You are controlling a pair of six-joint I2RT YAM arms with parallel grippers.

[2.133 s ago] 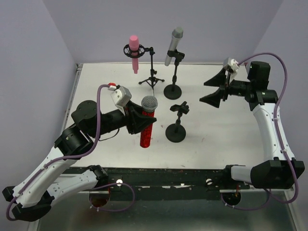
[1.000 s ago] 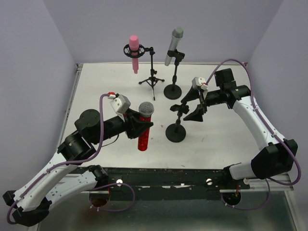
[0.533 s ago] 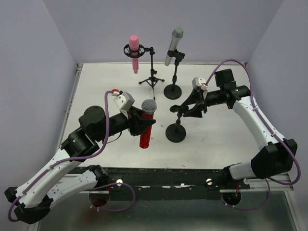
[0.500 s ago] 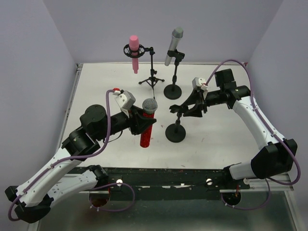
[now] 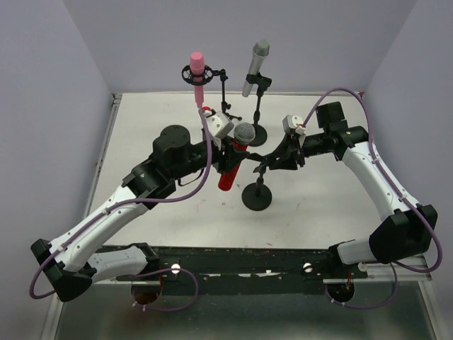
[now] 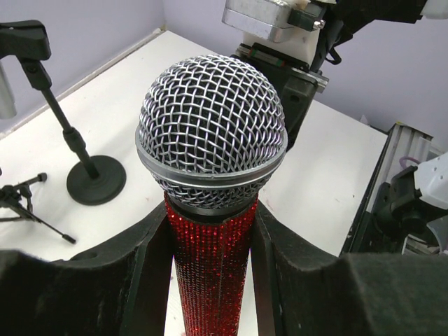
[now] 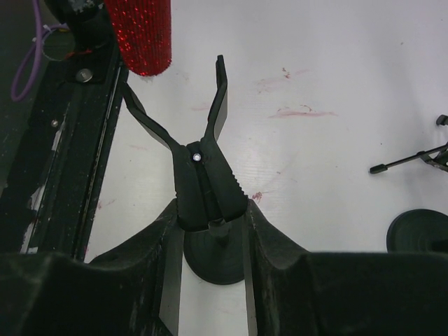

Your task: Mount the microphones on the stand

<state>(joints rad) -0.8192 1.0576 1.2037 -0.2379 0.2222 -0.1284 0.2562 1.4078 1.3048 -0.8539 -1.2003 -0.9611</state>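
Nearest the arm bases, the short stand (image 5: 256, 197) sits on its round foot on the white table (image 5: 318, 205), the only one with nothing in it. The right claw (image 7: 210, 217) has its fingers pressed on either side of the stand's clip (image 7: 208, 164), just under the forked prongs. It seems to be fully clamped there, though the wrist view does not show how hard. The grip looks meant to keep the light stand from tipping or turning while something is pushed into the fork.

Just beside it, the left claw (image 6: 210, 238) is shut around the glittery body of the red microphone (image 6: 211, 133), below the mesh head. This leaves the tail end free. The microphone is tilted, and its lower end hangs near the open prongs without touching them. It is not seated yet, so this last microphone is mid-delivery.

Farther back, the pink microphone (image 5: 196, 71) already hangs in the ring mount of the tripod stand (image 5: 224, 83). The silver microphone (image 5: 256, 64) sits clipped on the tall stand (image 5: 257, 106) with the round foot.

Half a second ago the left arm held the red microphone upright, well to the left of the empty stand. It has since reached forward and right and tipped the microphone toward the clip. The right claw gaped wide around the clip a second ago and has now closed in on it.
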